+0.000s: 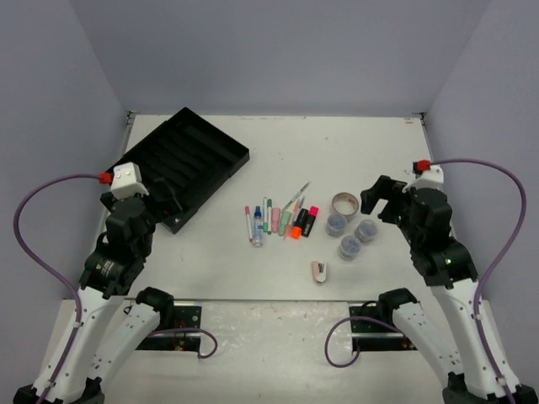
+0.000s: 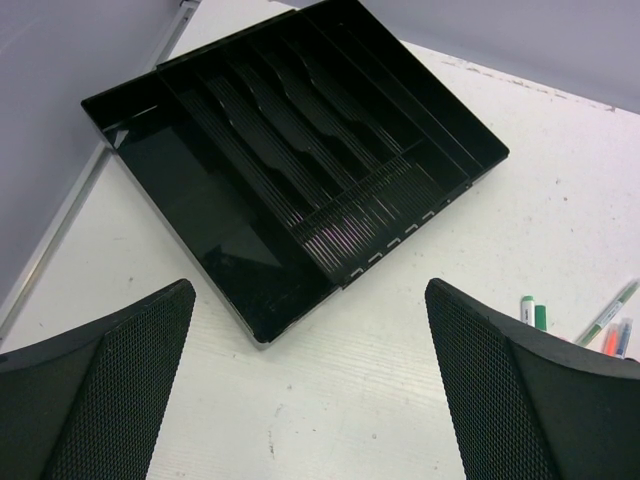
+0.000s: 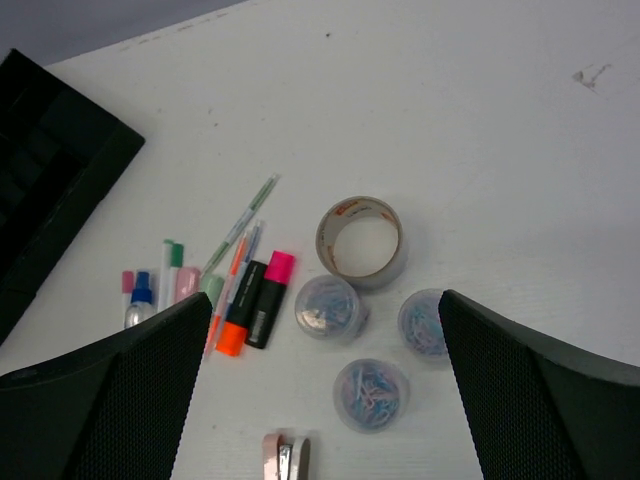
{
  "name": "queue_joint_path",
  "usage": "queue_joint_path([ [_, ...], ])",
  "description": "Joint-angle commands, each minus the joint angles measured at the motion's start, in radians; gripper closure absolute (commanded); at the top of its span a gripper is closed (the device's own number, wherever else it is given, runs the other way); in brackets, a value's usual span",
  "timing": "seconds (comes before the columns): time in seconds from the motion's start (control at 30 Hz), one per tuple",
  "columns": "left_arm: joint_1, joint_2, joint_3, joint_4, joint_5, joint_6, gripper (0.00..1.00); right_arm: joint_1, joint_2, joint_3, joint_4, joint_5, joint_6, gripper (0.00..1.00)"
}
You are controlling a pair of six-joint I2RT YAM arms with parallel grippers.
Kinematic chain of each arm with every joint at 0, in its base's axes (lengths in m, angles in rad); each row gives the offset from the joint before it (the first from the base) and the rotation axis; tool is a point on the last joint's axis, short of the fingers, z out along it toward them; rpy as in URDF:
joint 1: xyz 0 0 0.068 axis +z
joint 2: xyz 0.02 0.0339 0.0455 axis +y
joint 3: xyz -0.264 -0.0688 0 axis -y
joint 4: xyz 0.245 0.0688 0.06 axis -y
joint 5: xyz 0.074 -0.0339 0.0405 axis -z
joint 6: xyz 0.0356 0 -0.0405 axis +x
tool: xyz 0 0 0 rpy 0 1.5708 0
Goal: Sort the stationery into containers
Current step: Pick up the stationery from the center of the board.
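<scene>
Top view: black tray (image 1: pixel 202 156) sits far left, every slot bare. Pens and markers (image 1: pixel 278 220), tape ring (image 1: pixel 344 202), three jars (image 1: pixel 365 230) and stapler (image 1: pixel 319 271) lie loose on the table (image 1: pixel 379 151), well apart from the tray. Nothing sorted yet, I judge.

Left wrist: left gripper (image 2: pixel 308 300) spread wide, empty, above the tray's near corner.

Right wrist: right gripper (image 3: pixel 325 298) spread wide, empty, over the jars. Every item is left to move.
</scene>
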Motion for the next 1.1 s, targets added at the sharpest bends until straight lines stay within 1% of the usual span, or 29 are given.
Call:
queue_joint_path([
  [0.0,0.011,-0.004,-0.007,0.023,-0.009,-0.003,0.00,0.005,0.184,0.005,0.079,0.111,0.048,0.01],
  [0.07,0.011,-0.021,-0.012,0.025,-0.014,-0.003,0.00,0.003,0.306,0.010,0.121,0.129,0.031,0.03],
  [0.2,0.011,-0.041,-0.020,0.037,-0.001,0.000,0.00,0.002,0.532,0.071,0.117,0.196,0.039,0.14],
  [0.27,0.011,-0.030,-0.018,0.038,0.014,0.003,0.00,-0.007,0.628,0.085,0.146,0.204,0.046,0.17],
  [0.3,0.011,-0.024,-0.018,0.040,0.020,0.006,0.00,-0.026,0.657,0.088,0.158,0.172,0.041,0.19],
  [0.33,0.011,-0.020,-0.018,0.040,0.027,0.008,0.00,-0.035,0.684,0.097,0.167,0.161,0.039,0.26],
  [0.37,0.011,-0.016,-0.018,0.040,0.028,0.008,0.00,-0.044,0.711,0.097,0.174,0.160,0.042,0.26],
  [0.4,0.011,-0.011,-0.017,0.039,0.033,0.009,0.00,-0.051,0.741,0.102,0.184,0.147,0.049,0.31],
  [0.47,0.011,-0.014,-0.015,0.038,0.032,0.009,0.00,-0.057,0.802,0.095,0.204,0.137,0.058,0.35],
  [0.53,0.010,-0.021,-0.016,0.040,0.031,0.008,0.00,-0.057,0.837,0.082,0.227,0.122,0.068,0.41],
  [0.67,0.011,-0.019,-0.017,0.043,0.044,0.014,0.00,-0.060,0.906,0.068,0.254,0.114,0.072,0.44],
  [0.7,0.011,-0.015,-0.017,0.045,0.049,0.016,0.00,-0.063,0.921,0.074,0.254,0.107,0.070,0.48],
  [0.73,0.011,-0.010,-0.017,0.046,0.054,0.017,0.00,-0.066,0.935,0.083,0.247,0.099,0.069,0.55],
  [0.8,0.011,0.000,-0.015,0.046,0.057,0.018,0.00,-0.067,0.937,0.087,0.247,0.091,0.068,0.58],
  [0.9,0.011,0.008,-0.015,0.043,0.059,0.018,0.00,-0.075,0.949,0.089,0.247,0.055,0.063,0.66],
  [0.93,0.011,0.009,-0.015,0.043,0.059,0.018,0.00,-0.078,0.956,0.093,0.246,0.041,0.059,0.70],
  [0.97,0.010,0.010,-0.014,0.044,0.059,0.018,0.00,-0.081,0.964,0.096,0.246,0.031,0.055,0.76],
  [1.07,0.011,0.014,-0.014,0.044,0.058,0.018,0.00,-0.082,0.971,0.101,0.242,0.023,0.051,0.85],
])
